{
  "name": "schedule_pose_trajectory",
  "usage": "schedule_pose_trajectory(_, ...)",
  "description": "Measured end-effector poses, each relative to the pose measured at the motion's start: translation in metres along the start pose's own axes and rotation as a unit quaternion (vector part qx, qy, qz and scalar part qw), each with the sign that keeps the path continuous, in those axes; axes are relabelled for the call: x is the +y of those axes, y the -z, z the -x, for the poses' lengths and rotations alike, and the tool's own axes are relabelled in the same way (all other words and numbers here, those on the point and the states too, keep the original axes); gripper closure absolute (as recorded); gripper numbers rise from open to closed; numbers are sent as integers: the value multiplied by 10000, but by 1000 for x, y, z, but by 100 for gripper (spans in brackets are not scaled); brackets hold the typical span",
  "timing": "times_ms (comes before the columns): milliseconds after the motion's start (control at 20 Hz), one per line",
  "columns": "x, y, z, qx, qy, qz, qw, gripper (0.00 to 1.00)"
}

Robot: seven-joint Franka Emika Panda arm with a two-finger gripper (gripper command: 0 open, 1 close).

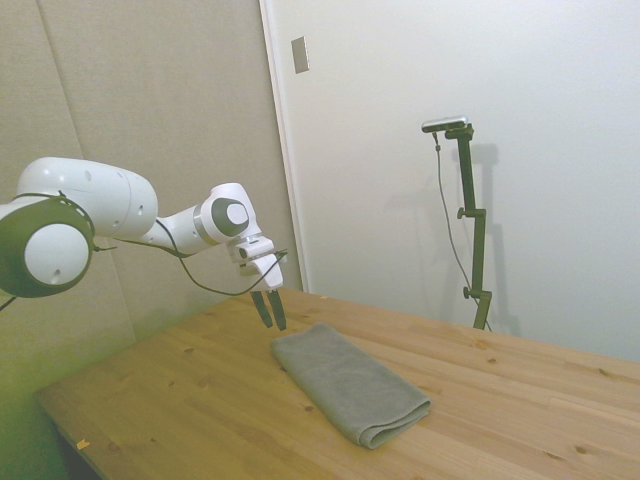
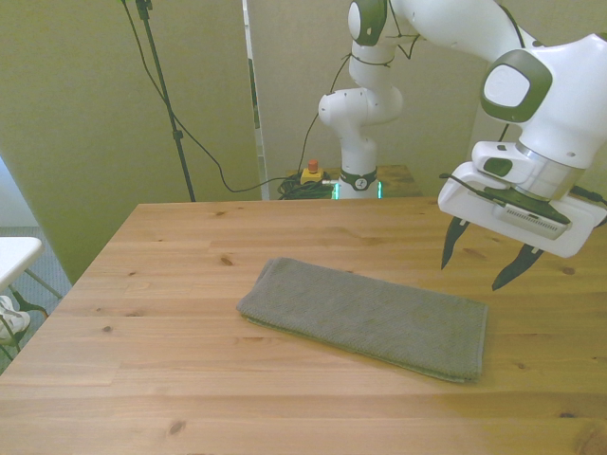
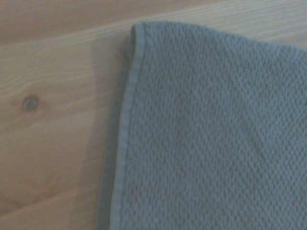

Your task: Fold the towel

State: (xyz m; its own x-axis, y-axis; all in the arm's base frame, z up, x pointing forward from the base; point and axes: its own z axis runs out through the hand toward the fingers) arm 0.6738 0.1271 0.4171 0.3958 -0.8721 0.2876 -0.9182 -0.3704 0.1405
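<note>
Towel folded on the counter, fingers apart above one end.

On my feeds the wooden counter is the biggest thing, and the grey towel lies flat near its middle as a long folded strip in thick layers, running diagonally in the front view. The rounded fold shows at the near end in the side view. The white arm holds the gripper in the air over the counter just beyond the towel's end at the front view's right, clear of the cloth. I see the dark fingers spread apart, holding nothing. My wrist camera shows a hemmed towel corner on bare wood.
</note>
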Motion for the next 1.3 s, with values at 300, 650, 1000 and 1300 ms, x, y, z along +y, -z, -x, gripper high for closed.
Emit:
schedule_pose_trajectory(300, -37, -13, 4, 356, -31, 353, 9987, 0)
schedule_pose_trajectory(650, -63, -9, 18, 665, -74, 288, 9973, 0)
schedule_pose_trajectory(1000, -76, -27, 23, 702, -86, 373, 9968, 0)
schedule_pose_trajectory(1300, -76, -34, 24, 700, -97, 523, 9961, 0)
